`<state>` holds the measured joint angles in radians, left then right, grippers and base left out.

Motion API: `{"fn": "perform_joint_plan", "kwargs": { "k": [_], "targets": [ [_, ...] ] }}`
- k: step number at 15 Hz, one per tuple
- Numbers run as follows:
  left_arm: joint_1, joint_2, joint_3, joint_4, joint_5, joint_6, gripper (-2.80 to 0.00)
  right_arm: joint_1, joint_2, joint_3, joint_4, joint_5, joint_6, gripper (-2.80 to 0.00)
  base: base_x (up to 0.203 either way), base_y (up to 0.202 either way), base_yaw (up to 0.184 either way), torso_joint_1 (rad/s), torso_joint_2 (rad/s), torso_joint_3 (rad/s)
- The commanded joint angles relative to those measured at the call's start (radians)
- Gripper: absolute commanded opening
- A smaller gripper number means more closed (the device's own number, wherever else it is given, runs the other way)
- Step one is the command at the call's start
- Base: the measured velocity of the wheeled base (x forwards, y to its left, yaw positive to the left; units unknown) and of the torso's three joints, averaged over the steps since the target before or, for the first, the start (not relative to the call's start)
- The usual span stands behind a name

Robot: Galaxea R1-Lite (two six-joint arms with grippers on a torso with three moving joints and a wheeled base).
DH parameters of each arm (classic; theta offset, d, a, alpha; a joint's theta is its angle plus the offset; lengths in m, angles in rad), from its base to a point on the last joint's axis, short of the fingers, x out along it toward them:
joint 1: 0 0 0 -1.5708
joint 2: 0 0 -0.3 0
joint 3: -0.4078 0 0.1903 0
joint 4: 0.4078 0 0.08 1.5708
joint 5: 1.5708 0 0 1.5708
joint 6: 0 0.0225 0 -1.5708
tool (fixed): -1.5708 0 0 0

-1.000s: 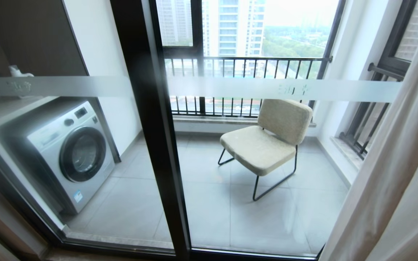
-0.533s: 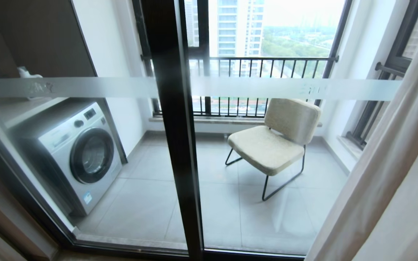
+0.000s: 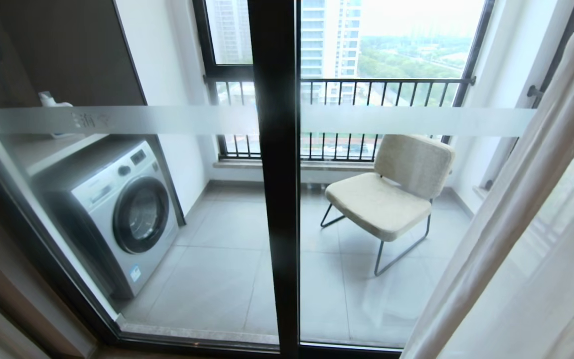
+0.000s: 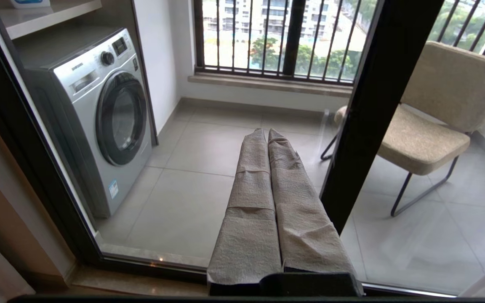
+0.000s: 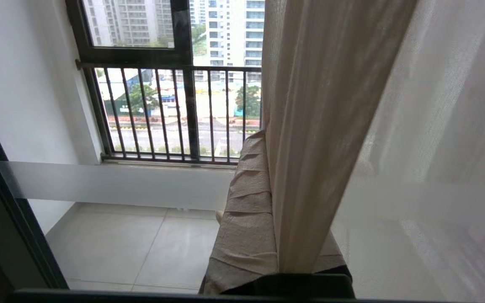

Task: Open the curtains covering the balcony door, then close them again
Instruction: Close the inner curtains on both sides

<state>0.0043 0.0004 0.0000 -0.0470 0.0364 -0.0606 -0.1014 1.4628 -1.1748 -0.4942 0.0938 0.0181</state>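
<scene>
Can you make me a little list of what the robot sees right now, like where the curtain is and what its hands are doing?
curtains: bunched at the right side of the glass, cream layer in front, sheer white layer beside it
balcony door: mostly uncovered, black frame, frosted band across the glass
right gripper: fingers shut on the curtains' edge
left gripper: fingers shut, holding nothing, pointing at the glass
behind the glass: washing machine on the left, beige chair on the right
further out: railing and tall buildings
</scene>
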Motion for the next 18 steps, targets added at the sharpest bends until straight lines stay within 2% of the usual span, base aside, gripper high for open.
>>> {"fn": "perform_joint_plan", "kwargs": {
  "k": [1,12,13,15,18],
  "targets": [
    [0.0,0.001,0.0,-0.001,0.0,-0.001,-2.8,0.014,0.018,-0.004,-0.009,0.001,-0.001,-2.8,0.0,0.189,0.002,0.003,0.01,0.002],
    [0.0,0.0,0.0,-0.001,0.0,-0.001,-2.8,0.076,0.137,-0.127,-0.015,-0.002,-0.015,-2.8,0.0,0.191,0.0,0.002,0.0,0.003],
    [0.0,0.0,0.0,-0.001,0.0,-0.001,-2.8,0.086,0.149,-0.138,-0.015,-0.014,-0.015,-2.8,0.0,0.19,-0.001,0.002,0.0,0.002],
    [0.0,0.0,0.0,-0.001,0.0,-0.001,-2.8,0.128,0.182,-0.176,-0.015,-0.105,-0.012,-2.8,0.0,0.188,0.002,0.004,0.0,0.004],
    [0.0,0.0,0.0,-0.001,0.0,-0.001,-2.8,0.159,0.195,-0.192,-0.015,-0.121,-0.012,-2.8,0.0,0.191,0.002,0.002,0.0,0.003]
  ]
}}
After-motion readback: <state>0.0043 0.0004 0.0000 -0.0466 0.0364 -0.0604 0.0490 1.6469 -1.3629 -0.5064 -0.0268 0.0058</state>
